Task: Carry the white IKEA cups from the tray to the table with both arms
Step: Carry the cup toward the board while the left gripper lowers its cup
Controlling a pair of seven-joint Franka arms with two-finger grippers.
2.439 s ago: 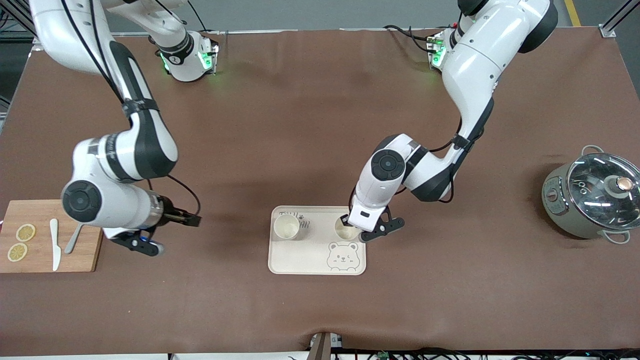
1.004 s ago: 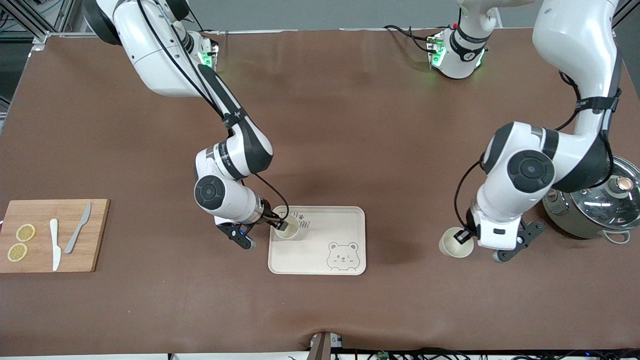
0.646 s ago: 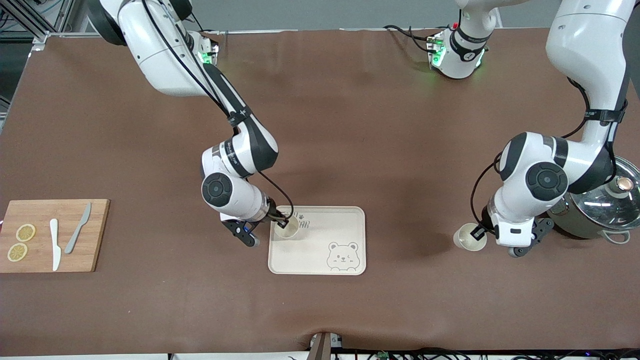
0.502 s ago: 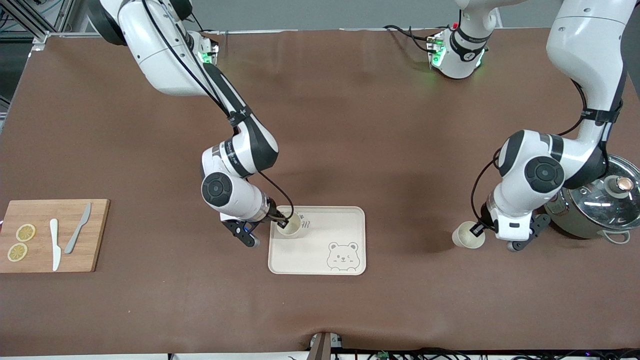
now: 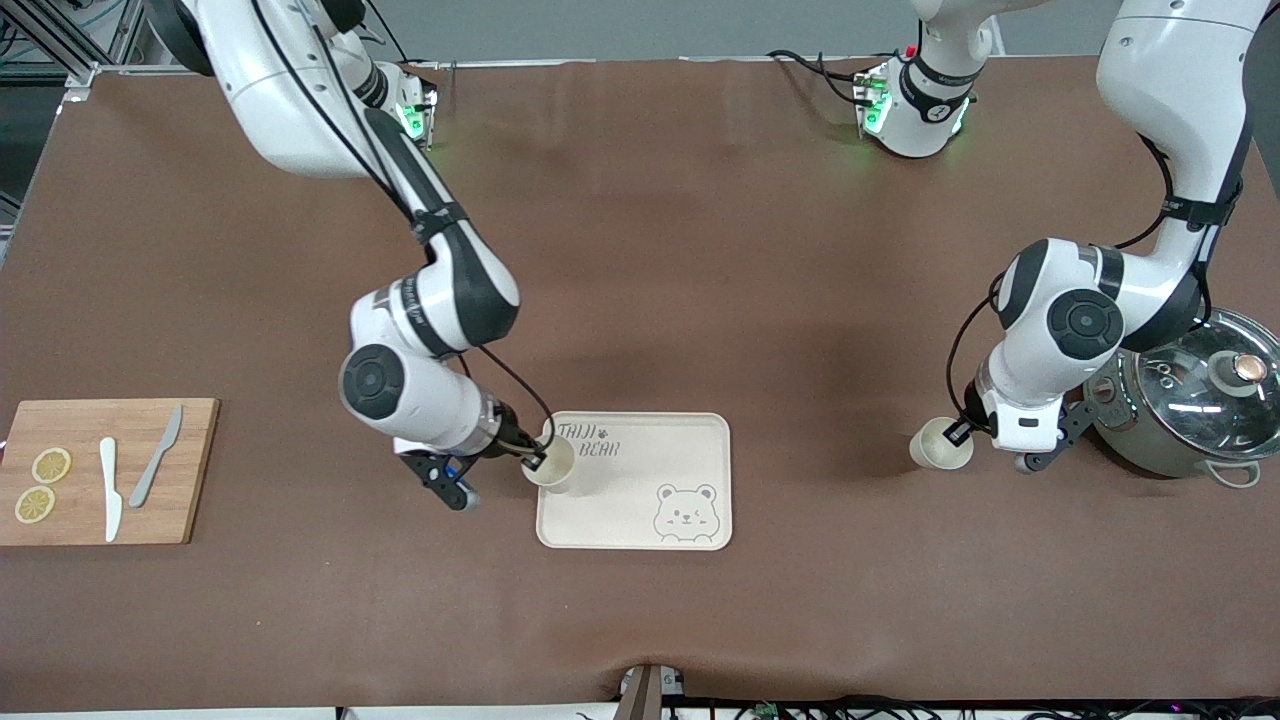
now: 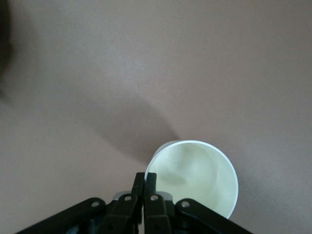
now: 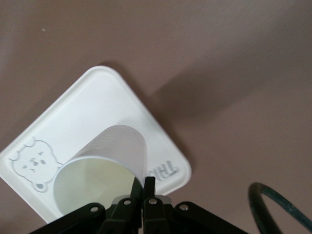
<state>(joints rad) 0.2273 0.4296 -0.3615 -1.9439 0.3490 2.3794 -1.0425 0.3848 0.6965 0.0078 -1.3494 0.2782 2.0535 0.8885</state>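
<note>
My right gripper point(image 5: 534, 462) is shut on the rim of a cream-white cup point(image 5: 552, 464) and holds it in the air over the bear tray's point(image 5: 650, 520) edge toward the right arm's end; in the right wrist view point(image 7: 144, 183) the cup point(image 7: 107, 161) hangs tilted above the tray point(image 7: 92, 107). My left gripper point(image 5: 958, 432) is shut on the rim of the second cream-white cup point(image 5: 938, 446) over the bare brown table beside the pot; the left wrist view point(image 6: 145, 179) shows that cup point(image 6: 195, 175) over the mat. I cannot tell whether it touches the table.
A grey-green pot with a glass lid point(image 5: 1190, 395) stands close to the left arm's hand. A wooden board point(image 5: 190, 470) with a white knife point(image 5: 109, 485), a grey knife point(image 5: 155, 468) and lemon slices point(image 5: 42, 485) lies at the right arm's end.
The right gripper lifted its cup off the tray and carried it toward the right arm's end. The left gripper carried its cup off the tray to beside the pot.
</note>
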